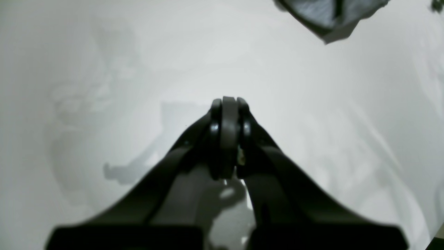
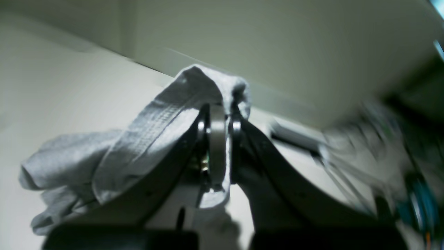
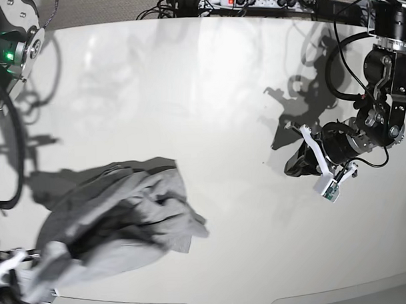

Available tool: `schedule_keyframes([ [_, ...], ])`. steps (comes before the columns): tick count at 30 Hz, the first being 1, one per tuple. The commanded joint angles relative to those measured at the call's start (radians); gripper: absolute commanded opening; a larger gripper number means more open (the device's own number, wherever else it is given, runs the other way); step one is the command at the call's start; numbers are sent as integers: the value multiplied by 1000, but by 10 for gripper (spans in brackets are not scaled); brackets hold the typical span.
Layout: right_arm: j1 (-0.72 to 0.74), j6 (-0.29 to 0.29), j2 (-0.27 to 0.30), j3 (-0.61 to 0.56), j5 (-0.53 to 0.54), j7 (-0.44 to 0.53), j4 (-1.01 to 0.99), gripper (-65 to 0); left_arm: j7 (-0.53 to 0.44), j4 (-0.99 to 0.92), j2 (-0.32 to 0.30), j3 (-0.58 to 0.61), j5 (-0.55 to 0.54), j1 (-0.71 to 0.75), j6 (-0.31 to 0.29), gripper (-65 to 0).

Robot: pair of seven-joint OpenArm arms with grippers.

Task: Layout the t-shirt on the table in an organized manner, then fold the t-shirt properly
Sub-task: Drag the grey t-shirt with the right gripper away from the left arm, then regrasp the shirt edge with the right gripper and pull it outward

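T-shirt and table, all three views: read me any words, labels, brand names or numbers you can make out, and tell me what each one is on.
None can be read.
The t-shirt lies crumpled on the table; only plain grey cloth shows, no lettering.
The cluttered area in the right wrist view is too blurred to read.

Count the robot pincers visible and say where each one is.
2. The left pincer hovers shut over the bare table; the right pincer grips the t-shirt near the table's front edge.
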Motion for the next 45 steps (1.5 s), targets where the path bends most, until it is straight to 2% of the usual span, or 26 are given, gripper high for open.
schedule_keyframes([
  [1,21,-21,12,35,29,13,3,-650,-27,15,-12,-6,-16,-20,-2,-650],
  [4,-18,-77,12,126,39,0,-37,-650,-26,15,-12,-6,-16,-20,-2,-650],
  [10,-72,-71,11,166,40,-2,-197,-650,-26,15,-12,-7,-16,-20,-3,-650],
  [15,-77,83,12,166,201,-13,-253,-650,-26,15,-12,-7,-15,-20,-2,-650],
  [17,-77,166,14,166,299,-18,-253,-650,-26,15,-12,-7,-15,-20,-2,-650],
  [18,-77,217,14,166,356,-36,-253,-650,-26,15,-12,-7,-14,-20,-2,-650],
  [19,-77,227,15,166,419,-73,-253,-650,-26,15,-12,-7,-10,-20,-2,-650],
  [22,-77,227,16,166,599,-255,-253,-650,-26,15,-12,-7,-8,-20,-2,-650],
  [25,-85,227,27,166,703,-446,-253,-650,-27,15,-12,-6,-8,-20,-2,-650],
  [26,-90,227,33,166,732,-477,-253,-650,-27,15,-12,-7,-8,-20,-2,-650],
  [29,-121,227,57,166,798,-477,-253,-650,-27,15,-12,-7,-8,-20,-2,-650],
  [32,-157,227,86,166,722,-477,-253,-650,-26,15,-12,-7,-8,-20,-2,-650],
  [36,-199,222,114,166,415,-451,-253,-650,-27,15,-12,-7,-8,-21,-2,-650],
  [37,-207,188,115,166,337,-414,-253,-609,-27,15,-12,-7,-8,-21,-2,-650],
  [40,-232,98,117,166,142,-313,-253,-378,-30,15,-12,-7,-8,-20,-2,-650],
  [42,-235,72,117,166,60,-259,-253,-264,-30,15,-12,-7,-8,-20,-2,-650],
  [45,-217,39,117,166,19,-200,-253,-252,-29,15,-12,-7,-8,-20,-2,-650],
])
